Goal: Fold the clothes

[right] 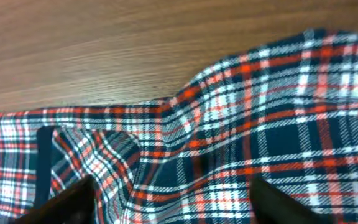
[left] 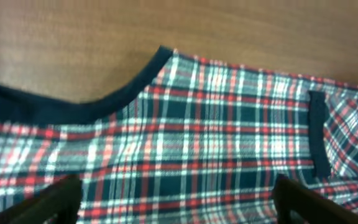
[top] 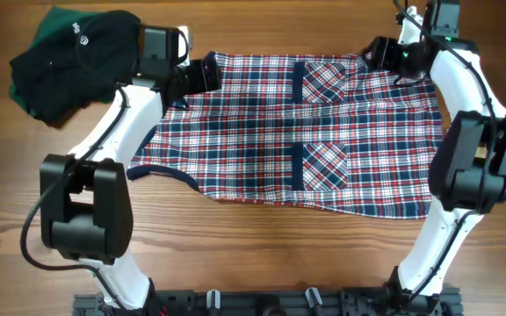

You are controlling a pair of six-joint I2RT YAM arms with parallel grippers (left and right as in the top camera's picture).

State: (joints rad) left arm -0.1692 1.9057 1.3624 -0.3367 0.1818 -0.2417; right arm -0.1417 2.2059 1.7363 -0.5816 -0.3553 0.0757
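Shirt (top: pixel 253 132): plaid woven cloth with navy trim and square pockets (top: pixel 326 81), spread flat mid-frame.
Left claw (top: pixel 211 75): fingers wide apart, at the shirt's upper-left edge.
Right claw (top: pixel 370 54): fingers apart, at the upper-right edge.
Table (top: pixel 235 237): grained wood.

The plaid sleeveless garment (top: pixel 271 132) lies spread open and mostly flat across the middle of the table (top: pixel 262 254). It has red, white and navy checks, navy trim (top: pixel 167 173) and two navy-edged pockets (top: pixel 325 81) facing up. A dark green garment (top: pixel 73 57) sits bunched beyond its left end.
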